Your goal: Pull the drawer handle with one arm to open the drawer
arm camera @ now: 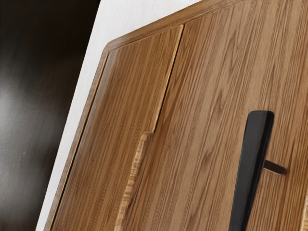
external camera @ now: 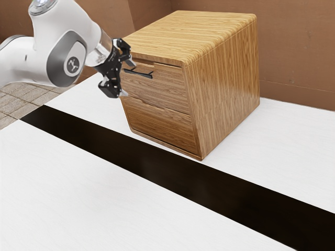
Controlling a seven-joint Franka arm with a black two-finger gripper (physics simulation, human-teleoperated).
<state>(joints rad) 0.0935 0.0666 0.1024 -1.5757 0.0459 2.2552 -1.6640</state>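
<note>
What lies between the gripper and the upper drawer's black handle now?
Nothing. In the exterior view the open gripper brackets the near end of the black handle, no object between them; in the wrist view bare drawer front lies beside it.

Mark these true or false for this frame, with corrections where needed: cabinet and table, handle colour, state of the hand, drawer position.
1. The light brown wooden cabinet stands upright on a white table crossed by a black stripe. True.
2. The upper drawer has a white knob. False: it carries a black bar handle.
3. The hand is open, at the handle's end towards the exterior view's left. True.
4. The upper drawer is pulled all the way out. False: its front sits about level with the cabinet's face.
</note>
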